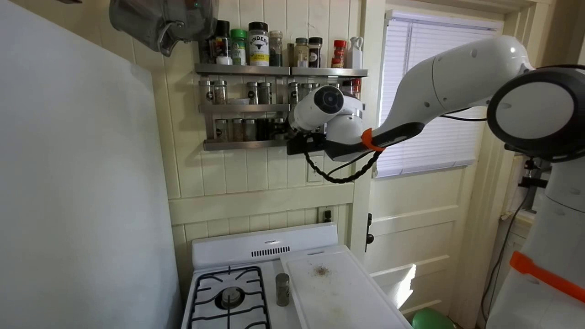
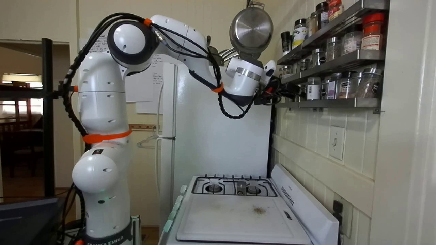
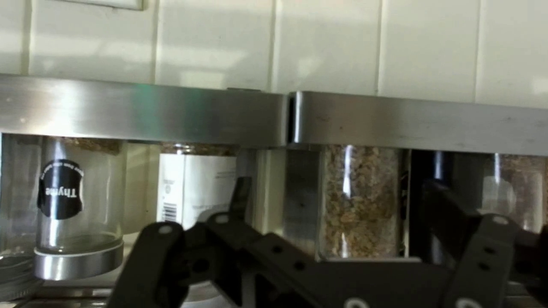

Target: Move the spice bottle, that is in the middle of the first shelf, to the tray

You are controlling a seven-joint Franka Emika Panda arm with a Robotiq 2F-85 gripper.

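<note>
Gripper (image 3: 342,192): was at the bottom shelf (image 3: 421,124), above the rear edge of the stove top (image 1: 287,320). The step in hand was judged to be approach; the grasp was not yet made.
Fingers (image 3: 240,199): stood apart, released, with the spice bottle (image 3: 361,201) in the gap between them in the wrist view; contact could not be told.
Spice bottle: stood on the bottom shelf, just beside the joint of two sections; its mid-shelf place marked it as the likely target. The cap was hidden.
Next move: called, by judgement, for centring, closure on the glass and a lift clear of the shelf lip; the neighbouring dark jar (image 3: 424,164) was at risk of a knock.
Tray (image 1: 352,292): lay flat on the stove top beside the burner grate (image 1: 228,315); dark crumbs (image 2: 259,210) lay toward its rear edge.
Stove jar (image 1: 282,292): stood upright at the tray's grate-side edge.
Room: the refrigerator (image 2: 218,136) stood beyond the grate, the door (image 1: 411,205) past the tray-side rear corner.
</note>
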